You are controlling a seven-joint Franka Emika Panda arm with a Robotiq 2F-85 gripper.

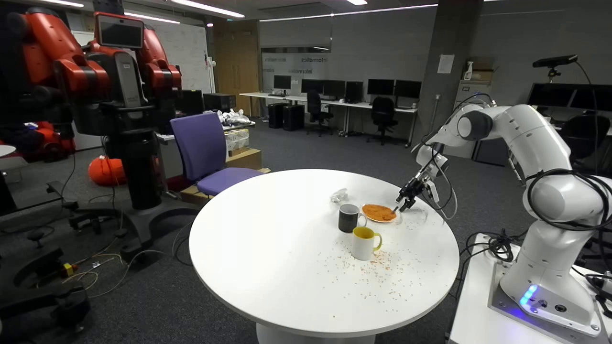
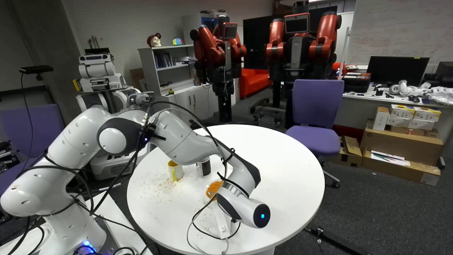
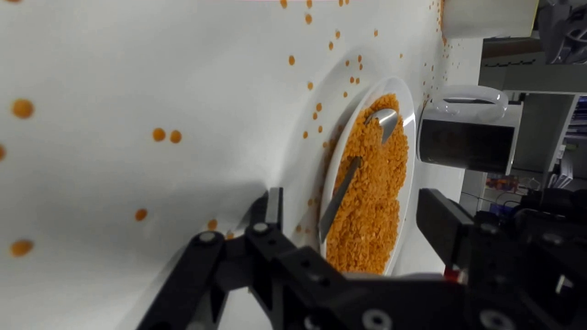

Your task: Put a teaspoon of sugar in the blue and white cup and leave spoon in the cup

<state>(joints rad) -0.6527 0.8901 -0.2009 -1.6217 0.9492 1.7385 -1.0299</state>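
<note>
In the wrist view my gripper [image 3: 349,198] is open, its two dark fingers standing well apart. The spoon [image 3: 338,199] lies between them in the picture and touches neither. Its handle crosses the plate's edge, its middle is buried, and its shiny bowl pokes out farther along. Orange grains [image 3: 371,229] cover the white plate [image 3: 409,120]; nothing that looks like sugar shows. An exterior view has the gripper [image 1: 404,203] low over the table at the plate's near side. In an exterior view the arm hides the jaws. The blue and white cup is the dark mug beyond the plate.
Beyond the plate stands a dark mug [image 1: 346,220] with a white handle. Beside it is a white mug with yellow inside [image 1: 362,246]. A crumpled clear item [image 1: 339,196] lies behind. Loose grains are scattered over the round white table [image 1: 267,248].
</note>
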